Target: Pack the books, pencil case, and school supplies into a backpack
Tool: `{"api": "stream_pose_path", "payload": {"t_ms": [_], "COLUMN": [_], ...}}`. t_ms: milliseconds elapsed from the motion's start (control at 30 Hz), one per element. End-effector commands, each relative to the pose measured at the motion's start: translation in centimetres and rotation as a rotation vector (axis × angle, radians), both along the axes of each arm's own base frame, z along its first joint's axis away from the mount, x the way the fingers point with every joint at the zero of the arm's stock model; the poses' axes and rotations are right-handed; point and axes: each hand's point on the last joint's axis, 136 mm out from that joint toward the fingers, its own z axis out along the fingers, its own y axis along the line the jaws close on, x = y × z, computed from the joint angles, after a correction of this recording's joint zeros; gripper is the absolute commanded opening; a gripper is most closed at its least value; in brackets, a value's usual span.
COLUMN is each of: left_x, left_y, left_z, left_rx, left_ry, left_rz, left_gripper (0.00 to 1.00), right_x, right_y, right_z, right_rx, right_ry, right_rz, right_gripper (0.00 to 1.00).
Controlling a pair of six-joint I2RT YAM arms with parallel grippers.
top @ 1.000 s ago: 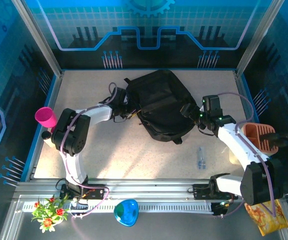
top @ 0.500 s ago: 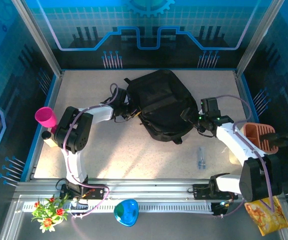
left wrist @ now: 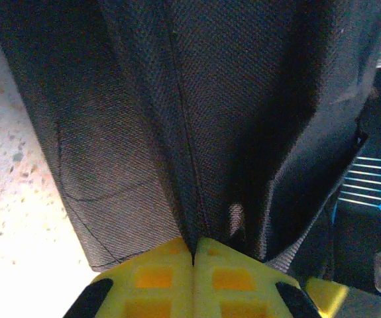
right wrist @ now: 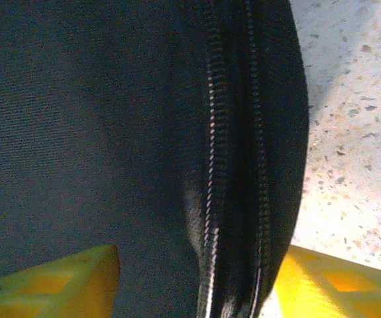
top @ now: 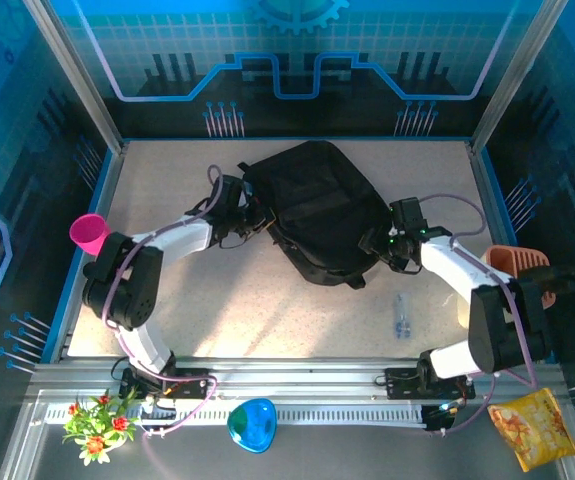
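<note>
The large black backpack [top: 317, 205] lies flat at the middle back of the table. My left gripper [top: 255, 216] is at its left edge; in the left wrist view the yellow fingers [left wrist: 157, 271] are pressed together on a fold of the black backpack fabric [left wrist: 230, 99], so the left gripper [left wrist: 193, 246] is shut on it. My right gripper [top: 377, 243] is at the backpack's right edge. Its jaws [right wrist: 203, 285] stand apart, straddling the zipped rim [right wrist: 220, 165], one finger [right wrist: 71, 278] over the fabric and the other over the table. The books and pencil case are out of view.
A pink cup [top: 88, 232] stands at the left edge and an orange rack [top: 515, 270] at the right edge. A small clear object [top: 401, 315] lies on the table below the right gripper. A blue bowl [top: 252, 423], flowers [top: 95, 422] and a yellow snack bag [top: 529, 428] sit beyond the front rail.
My left gripper has closed on the backpack's left edge and drawn it slightly left and back. My right gripper has slid left onto the backpack's right rim, its jaws narrowing.
</note>
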Motion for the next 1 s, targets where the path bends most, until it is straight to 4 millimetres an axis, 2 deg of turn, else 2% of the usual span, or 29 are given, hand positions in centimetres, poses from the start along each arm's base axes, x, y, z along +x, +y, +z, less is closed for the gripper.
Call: {"api": "stream_pose_path", "payload": {"t_ms": [0,33,233,367,467,567,667,800,967], "left_x": [-0.7,-1.2,-2.9,-3.3,-3.1,-3.0,-3.0,-2.8,-2.8], "left_y": [1.3,1.6,2.1,2.2,2.2,2.2,2.1,2.0,1.9], "left_z": [2.1,2.2,2.0,1.8,1.8,1.9,2.0,2.3,2.4], "left_rx": [0.023,0.026,0.026,0.034,0.042,0.045,0.049,0.050,0.040], "left_ry": [-0.079,-0.079,-0.060,-0.047,-0.050,-0.056,-0.062,-0.077,-0.091], "left_rz": [0.018,0.020,0.024,0.017,0.013,0.011,0.004,-0.005,-0.006], "left_gripper": [0.00,0.00,0.00,0.00,0.00,0.00,0.00,0.00,0.00], "right_x": [2.0,3.3,7.8,8.5,7.8,6.5,4.6,1.8,-0.9], "right_y": [1.4,1.8,3.2,2.9,1.8,0.8,1.2,4.0,10.5], "right_z": [0.2,0.8,-0.4,0.4,2.1,3.9,5.7,8.1,10.1], "right_rx": [0.013,0.016,-0.017,-0.055,-0.110,-0.149,-0.153,-0.116,0.039], "right_ry": [-0.047,-0.074,-0.108,-0.090,-0.100,-0.095,-0.100,-0.125,-0.153], "right_rz": [0.068,0.081,0.196,0.209,0.187,0.169,0.172,0.197,0.208], "right_gripper": [0.59,0.58,0.56,0.62,0.70,0.73,0.74,0.74,0.72]}}
